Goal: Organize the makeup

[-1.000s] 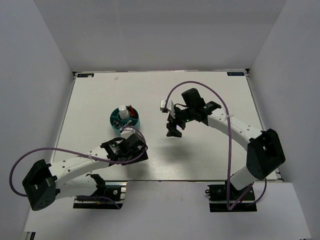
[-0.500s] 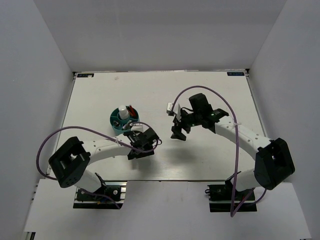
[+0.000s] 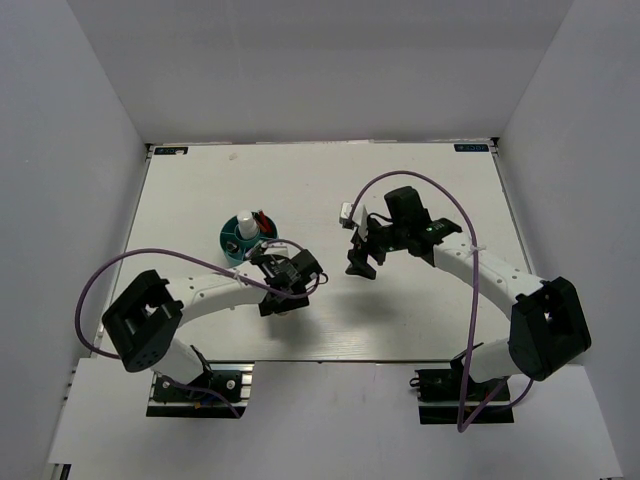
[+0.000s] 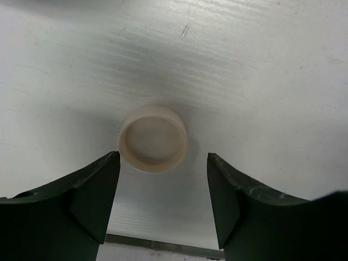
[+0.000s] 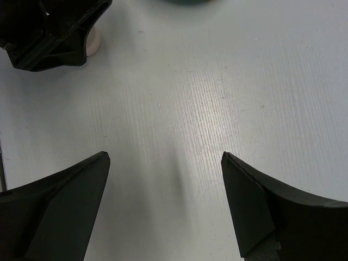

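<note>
The round cream compact lies flat on the white worktop, a little nearer than the teal tub and to its right. We see it from the left wrist camera as a low, pale disc with a plain top.

The left hand hangs over it with its two dark fingers apart. Their tips stand on either side of the compact's near half. We see a narrow gap on the right side, and on the left the tip is very close, though we cannot tell whether it touches. Nothing is clamped.

In the overhead view the tub stands left of the worktop's middle. It holds a white bottle standing upright, with thin red sticks just to the right of it. We cannot make out anything else inside it from here.

The right hand is right of the middle, well apart from the tub, with its fingers spread wide over bare worktop and holding nothing. Its wrist camera looks toward the left hand, and a sliver of the compact shows beside those black fingers.
</note>
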You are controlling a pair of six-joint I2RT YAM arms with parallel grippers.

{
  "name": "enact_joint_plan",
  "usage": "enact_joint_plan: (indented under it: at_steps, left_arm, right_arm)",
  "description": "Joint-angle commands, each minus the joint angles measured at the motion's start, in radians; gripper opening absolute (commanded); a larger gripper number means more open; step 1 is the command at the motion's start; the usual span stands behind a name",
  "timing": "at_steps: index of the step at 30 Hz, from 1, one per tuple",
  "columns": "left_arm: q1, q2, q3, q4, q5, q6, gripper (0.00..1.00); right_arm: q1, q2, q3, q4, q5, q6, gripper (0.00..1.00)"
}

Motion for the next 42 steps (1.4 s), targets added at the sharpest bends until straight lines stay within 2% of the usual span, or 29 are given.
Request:
enact_joint_plan:
  at_steps: [1, 12, 17, 20, 21, 25, 31, 37, 42]
  left_arm:
    - [0.003, -0.048, -0.02, -0.006, 0.034, -0.017, 0.75]
    - [0.013, 0.081, 0.032, -0.004, 0.043, 0.038, 0.76]
    - [0.035, 0.066, 0.003, 0.028, 0.069, 0.052, 0.74]
    - [0.044, 0.066, 0.006, 0.036, 0.081, 0.075, 0.67]
    - [0.044, 0.07, 0.007, 0.036, 0.087, 0.081, 0.62]
    - [0.044, 0.078, 0.009, 0.057, 0.112, 0.107, 0.53]
    - [0.026, 0.107, 0.038, 0.131, 0.225, 0.239, 0.49]
    - [0.016, 0.15, 0.056, 0.113, 0.383, 0.344, 0.5]
    - [0.016, 0.152, 0.035, 0.094, 0.442, 0.379, 0.59]
  right_arm:
    - [-0.007, -0.007, 0.013, 0.033, -0.03, 0.013, 0.89]
    - [-0.019, 0.011, 0.038, 0.021, -0.035, 0.008, 0.89]
    - [-0.025, 0.011, 0.038, 0.022, -0.036, 0.011, 0.89]
    - [-0.028, 0.011, 0.035, 0.021, -0.038, 0.013, 0.89]
    - [-0.031, 0.011, 0.032, 0.022, -0.039, 0.014, 0.89]
    - [-0.034, 0.01, 0.03, 0.021, -0.039, 0.013, 0.89]
    - [-0.039, 0.011, 0.03, 0.019, -0.039, 0.007, 0.89]
    - [-0.047, 0.003, 0.027, 0.016, -0.041, 0.005, 0.89]
    - [-0.054, 0.002, 0.017, 0.016, -0.044, 0.007, 0.89]
